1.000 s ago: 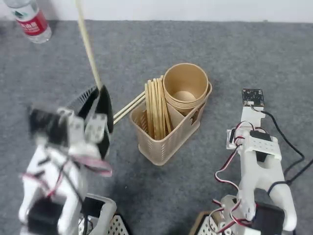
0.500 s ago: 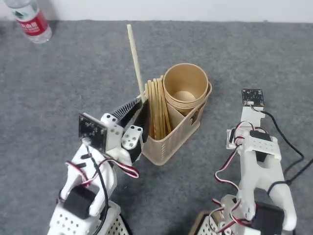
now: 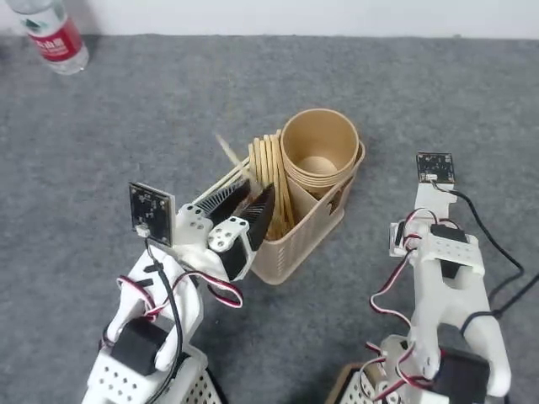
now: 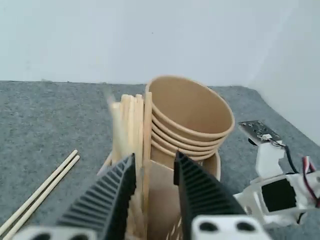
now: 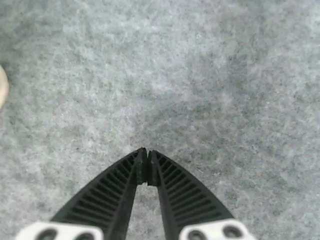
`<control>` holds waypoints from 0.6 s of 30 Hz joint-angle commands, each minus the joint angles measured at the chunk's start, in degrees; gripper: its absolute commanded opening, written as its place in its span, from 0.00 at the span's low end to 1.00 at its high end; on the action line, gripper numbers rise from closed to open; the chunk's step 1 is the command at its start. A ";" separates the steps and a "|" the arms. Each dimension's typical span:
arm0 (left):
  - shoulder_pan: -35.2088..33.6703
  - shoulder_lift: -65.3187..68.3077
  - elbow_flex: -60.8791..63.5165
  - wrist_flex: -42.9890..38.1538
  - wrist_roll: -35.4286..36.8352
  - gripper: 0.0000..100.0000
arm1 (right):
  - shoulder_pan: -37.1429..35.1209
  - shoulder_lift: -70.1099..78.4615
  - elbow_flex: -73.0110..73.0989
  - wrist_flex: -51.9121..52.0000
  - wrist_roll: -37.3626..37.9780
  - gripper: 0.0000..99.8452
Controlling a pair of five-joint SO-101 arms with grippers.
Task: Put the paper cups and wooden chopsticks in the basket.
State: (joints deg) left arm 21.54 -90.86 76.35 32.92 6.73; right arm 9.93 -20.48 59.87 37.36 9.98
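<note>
Two chopsticks (image 4: 50,181) are left outside the basket (image 3: 290,252), which could be tipped by the open left end effector (image 3: 258,189).

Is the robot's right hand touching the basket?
Apart. The high view shows bare carpet between the right arm and the basket; in the right wrist view the right hand hangs over carpet.

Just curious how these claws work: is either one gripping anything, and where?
Nothing is held. The left gripper is open over the basket and its chopsticks; the right gripper is shut on nothing above the carpet.
</note>
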 commanded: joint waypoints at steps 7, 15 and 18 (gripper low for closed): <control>-2.29 -0.70 -3.82 0.97 -0.53 0.12 | -0.48 -1.80 0.00 -0.84 0.70 0.01; -26.37 -0.09 -4.00 4.31 -19.08 0.13 | -0.48 -1.80 0.00 -0.92 0.70 0.01; -29.54 1.93 -3.82 4.22 -21.45 0.13 | -0.48 -1.80 0.00 -0.92 0.70 0.01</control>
State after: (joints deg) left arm -2.99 -90.86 73.63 36.97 -11.03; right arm 9.93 -20.48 59.87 37.36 9.98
